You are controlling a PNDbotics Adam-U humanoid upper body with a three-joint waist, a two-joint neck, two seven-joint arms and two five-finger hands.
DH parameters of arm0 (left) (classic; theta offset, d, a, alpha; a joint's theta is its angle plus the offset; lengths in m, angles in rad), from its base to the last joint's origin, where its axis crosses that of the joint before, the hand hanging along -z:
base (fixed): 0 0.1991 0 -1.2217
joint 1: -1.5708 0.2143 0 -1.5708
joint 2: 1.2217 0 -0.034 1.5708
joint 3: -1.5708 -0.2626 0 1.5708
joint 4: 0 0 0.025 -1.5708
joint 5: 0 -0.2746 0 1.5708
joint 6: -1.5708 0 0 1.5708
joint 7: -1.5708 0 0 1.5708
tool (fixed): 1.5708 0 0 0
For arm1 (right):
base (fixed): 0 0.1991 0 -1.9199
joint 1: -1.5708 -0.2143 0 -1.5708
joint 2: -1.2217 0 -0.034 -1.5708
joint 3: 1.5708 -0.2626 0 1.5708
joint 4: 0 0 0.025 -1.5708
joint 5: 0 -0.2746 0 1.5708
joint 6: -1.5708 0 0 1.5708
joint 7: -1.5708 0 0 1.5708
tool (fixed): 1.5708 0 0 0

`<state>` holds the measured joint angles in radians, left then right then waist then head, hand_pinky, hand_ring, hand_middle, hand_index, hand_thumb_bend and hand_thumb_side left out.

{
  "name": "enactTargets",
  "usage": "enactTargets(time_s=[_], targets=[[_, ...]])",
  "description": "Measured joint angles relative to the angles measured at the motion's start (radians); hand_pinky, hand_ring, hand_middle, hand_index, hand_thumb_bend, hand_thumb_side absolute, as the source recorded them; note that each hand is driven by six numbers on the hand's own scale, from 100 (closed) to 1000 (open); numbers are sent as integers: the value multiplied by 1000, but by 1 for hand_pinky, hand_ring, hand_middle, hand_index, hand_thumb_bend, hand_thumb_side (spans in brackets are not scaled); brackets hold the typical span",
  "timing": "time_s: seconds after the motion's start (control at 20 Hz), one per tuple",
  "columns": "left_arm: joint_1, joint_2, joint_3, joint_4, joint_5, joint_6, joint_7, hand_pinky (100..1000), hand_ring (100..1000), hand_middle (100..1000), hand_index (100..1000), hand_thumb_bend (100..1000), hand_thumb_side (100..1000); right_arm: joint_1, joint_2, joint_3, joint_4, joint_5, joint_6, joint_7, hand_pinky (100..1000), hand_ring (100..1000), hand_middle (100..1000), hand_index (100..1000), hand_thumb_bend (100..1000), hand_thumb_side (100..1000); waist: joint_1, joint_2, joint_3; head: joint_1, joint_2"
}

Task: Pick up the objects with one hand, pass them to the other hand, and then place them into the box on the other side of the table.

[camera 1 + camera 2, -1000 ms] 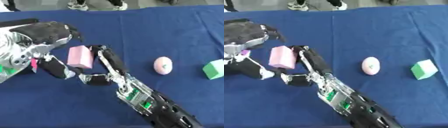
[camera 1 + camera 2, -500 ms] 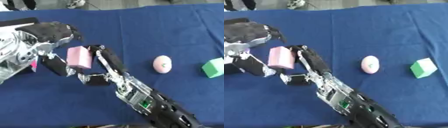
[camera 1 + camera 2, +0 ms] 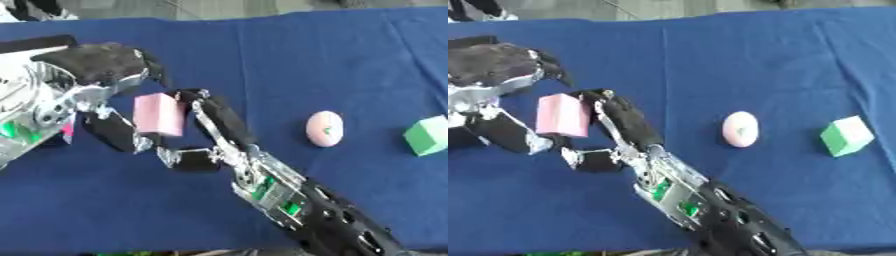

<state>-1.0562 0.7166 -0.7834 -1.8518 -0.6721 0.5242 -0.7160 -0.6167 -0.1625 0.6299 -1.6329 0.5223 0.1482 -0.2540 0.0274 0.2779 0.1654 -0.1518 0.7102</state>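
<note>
Comparing with the picture of one second ago, the pink block [image 3: 159,114] sits at almost the same place between the two hands, and the left hand [image 3: 96,75] has closed in a little more around it from above; the pink egg-shaped thing and the green cube have not moved on the cloth.

At the left side, the left hand is curved over the top of the pink block, with a thick finger [image 3: 118,135] going down along the block's left face. Its fingers look partly curled around the block, but I cannot tell whether they really press on it.

The pink block is upright, above the blue tablecloth [image 3: 289,55], in the left part of the table.

The right hand [image 3: 619,132] comes from the lower right on a long black arm. Its fingers [image 3: 627,117] are bent, with their tips hooked left to the block's upper right edge, and its thumb [image 3: 592,160] points left under the block. So this hand is fairly open and it touches the block from the right and from below.

More to the right, the pink egg-shaped thing [image 3: 325,128] lies alone on the cloth, well apart from the hands. The green cube [image 3: 846,135] stands near the right edge.
</note>
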Motion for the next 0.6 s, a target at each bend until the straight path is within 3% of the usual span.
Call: enactTargets(time_s=[0.25, 0.6], targets=[[-2, -10, -1, 19, 2, -2, -2, 803, 782, 726, 800, 399, 297, 0, 0, 3, 0, 14, -18, -10, 770, 523, 490, 622, 100, 120, 2, 0, 0, 1, 0], [-5, -13, -1, 14, -15, -4, -4, 758, 717, 621, 722, 355, 284, -1, -1, 4, 0, 29, -27, -5, 769, 523, 493, 626, 100, 137, 1, 0, 0, 1, 0]])
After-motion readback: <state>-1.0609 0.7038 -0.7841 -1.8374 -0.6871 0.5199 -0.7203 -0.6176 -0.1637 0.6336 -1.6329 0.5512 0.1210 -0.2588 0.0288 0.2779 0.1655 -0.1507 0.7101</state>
